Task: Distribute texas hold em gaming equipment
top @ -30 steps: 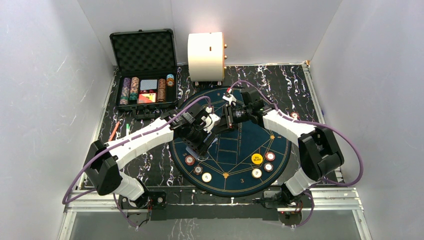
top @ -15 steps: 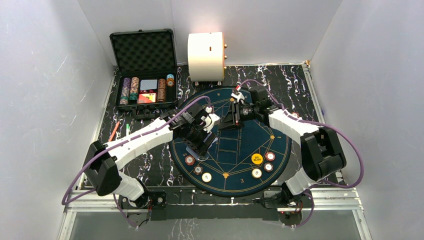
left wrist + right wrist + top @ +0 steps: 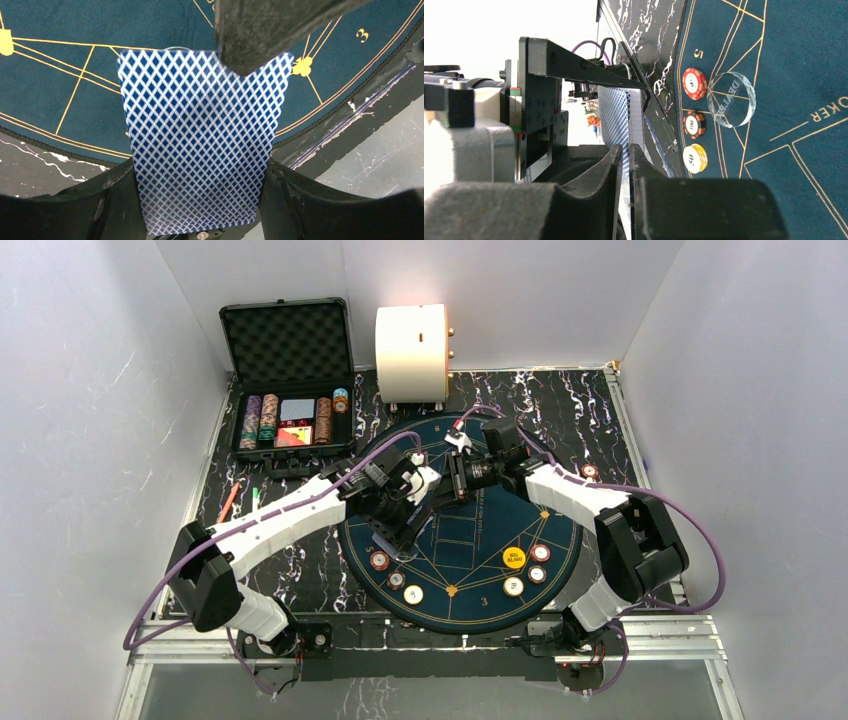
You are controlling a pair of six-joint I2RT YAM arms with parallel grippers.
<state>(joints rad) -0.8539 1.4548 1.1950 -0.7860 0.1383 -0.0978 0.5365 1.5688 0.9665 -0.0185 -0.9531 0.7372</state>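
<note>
My left gripper [image 3: 200,192] is shut on a deck of blue-backed playing cards [image 3: 200,135], held above the left part of the round blue mat [image 3: 490,530]. My right gripper [image 3: 626,150] reaches in from the right. Its jaws are shut on the far edge of the top card [image 3: 616,112], and one of its fingers [image 3: 260,35] covers part of that edge. Red-and-white and cream chips [image 3: 396,579] lie at the mat's near left. Three more chips [image 3: 537,573] lie beside a yellow button [image 3: 513,558] at the near right. A clear dealer disc [image 3: 731,99] lies by the left chips.
An open black case [image 3: 290,390] with chip rows and cards stands at the back left. A big cream cylinder [image 3: 411,350] stands behind the mat. Pens [image 3: 228,502] lie left of the mat, and a single chip [image 3: 589,471] lies off its right edge.
My right gripper pulled back to the right with its jaws wider, then returned to the deck and closed on the top card's edge. The left arm and deck stayed put.
</note>
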